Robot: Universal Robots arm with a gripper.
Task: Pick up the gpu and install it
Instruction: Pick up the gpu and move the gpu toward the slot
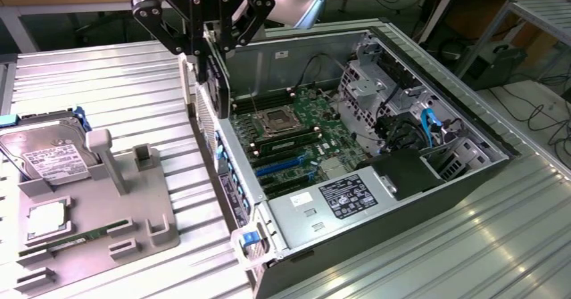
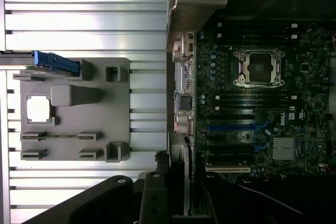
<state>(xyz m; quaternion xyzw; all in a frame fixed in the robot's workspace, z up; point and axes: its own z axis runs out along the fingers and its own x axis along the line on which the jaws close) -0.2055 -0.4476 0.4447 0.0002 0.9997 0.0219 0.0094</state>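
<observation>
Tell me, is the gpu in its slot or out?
Out: the gripper holds the gpu edge-on above the case rear edge; blue slots below are bare.

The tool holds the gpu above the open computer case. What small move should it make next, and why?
Probably a short shift toward the exterior view's right, further into the case, before any lowering. The tool grips the gpu edge-on, about over the rear wall, while the empty blue slots lie further inside, on the motherboard.
</observation>
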